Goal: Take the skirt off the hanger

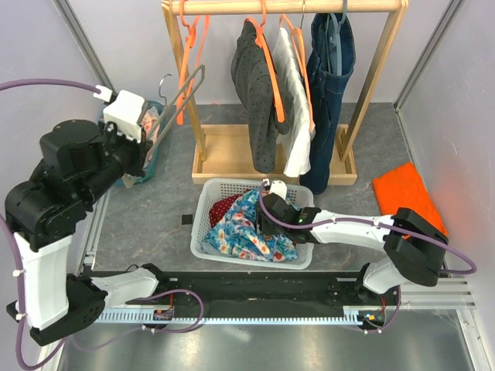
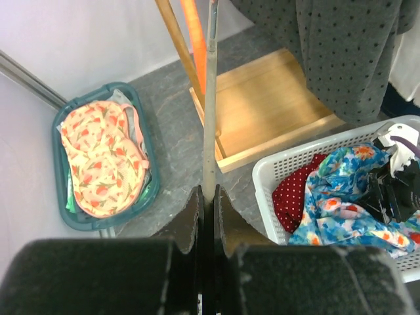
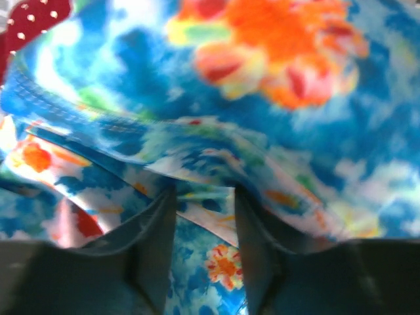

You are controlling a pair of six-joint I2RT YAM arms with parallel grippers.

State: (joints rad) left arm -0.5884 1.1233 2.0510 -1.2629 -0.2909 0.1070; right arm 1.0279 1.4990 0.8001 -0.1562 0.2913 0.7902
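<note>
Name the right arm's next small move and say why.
Probably lift the right gripper straight up out of the white plastic laundry basket. Its jaws stand parted and the blue floral skirt lies heaped in the basket. The grey hanger pinched in the left gripper is bare, so the skirt looks released.

Lab test cell: white panel walls (image 1: 31,46), aluminium frame posts (image 1: 80,35), wooden garment rack (image 1: 232,151) on grey tabletop (image 1: 147,220).
</note>
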